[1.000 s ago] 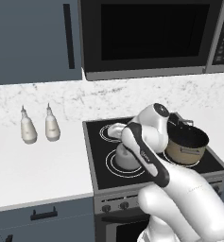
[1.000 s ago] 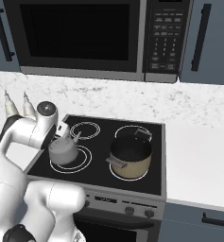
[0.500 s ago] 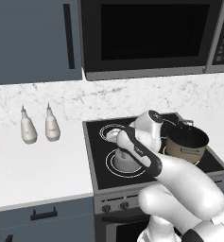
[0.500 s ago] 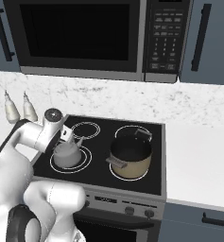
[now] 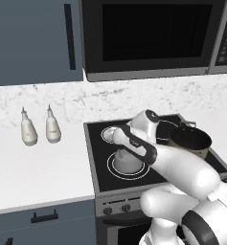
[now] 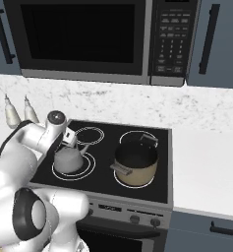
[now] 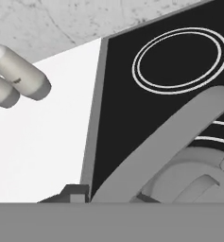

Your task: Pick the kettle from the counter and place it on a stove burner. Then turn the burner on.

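Observation:
The silver-grey kettle [image 6: 69, 160] sits on the wide front-left stove burner [image 6: 90, 170] of the black cooktop. My gripper [image 6: 71, 142] hangs right over it, shut on the top of the kettle's arched handle [image 7: 179, 132]. In the left base view my forearm crosses in front of the kettle [image 5: 126, 161], which stands inside the burner's rings [image 5: 112, 171]. The hand view looks down past the handle to the kettle's dome [image 7: 191, 184]. The white counter [image 5: 38, 167] lies to the left of the stove.
A tan pot [image 6: 136, 165] occupies the front-right burner. The smaller double-ring burner [image 7: 179, 59] behind the kettle is bare. Two white bottles [image 5: 37, 128] stand on the counter at the left. Knobs [image 6: 132, 219] line the stove's front panel. A microwave [image 6: 88, 39] hangs overhead.
The hand and the kettle have sunk a little, down onto the front-left burner. My elbow has swung higher in the base views.

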You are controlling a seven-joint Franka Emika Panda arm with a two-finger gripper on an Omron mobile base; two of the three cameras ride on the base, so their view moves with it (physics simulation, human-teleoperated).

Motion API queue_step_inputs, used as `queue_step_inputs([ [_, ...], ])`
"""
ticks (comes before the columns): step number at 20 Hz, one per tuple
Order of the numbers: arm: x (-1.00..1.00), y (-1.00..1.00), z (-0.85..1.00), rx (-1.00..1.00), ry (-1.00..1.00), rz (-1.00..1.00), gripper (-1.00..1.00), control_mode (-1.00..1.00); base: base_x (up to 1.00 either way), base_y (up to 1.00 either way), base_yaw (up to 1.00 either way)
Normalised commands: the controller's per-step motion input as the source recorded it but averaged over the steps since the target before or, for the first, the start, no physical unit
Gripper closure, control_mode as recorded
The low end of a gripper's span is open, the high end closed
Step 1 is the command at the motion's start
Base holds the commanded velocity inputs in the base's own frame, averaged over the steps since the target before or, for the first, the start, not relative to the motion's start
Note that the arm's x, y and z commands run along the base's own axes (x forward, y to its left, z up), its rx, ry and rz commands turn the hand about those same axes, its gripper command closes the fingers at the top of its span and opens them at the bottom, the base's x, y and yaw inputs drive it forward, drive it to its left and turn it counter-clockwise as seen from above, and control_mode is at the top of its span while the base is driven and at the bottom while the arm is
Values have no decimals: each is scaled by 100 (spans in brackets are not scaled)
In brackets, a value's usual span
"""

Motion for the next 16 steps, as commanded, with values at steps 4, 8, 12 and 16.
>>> queue_step_inputs([
  [4, 0, -18, -29, 0, 0, 0, 100, -100, 0, 0, 0],
  [8, -18, -37, -32, 0, 0, 0, -100, -100, 0, 0, 0],
  [12, -21, -32, -22, 0, -2, 0, -100, -100, 0, 0, 0],
  [16, -23, -4, -2, 0, -10, 0, -100, -100, 0, 0, 0],
])
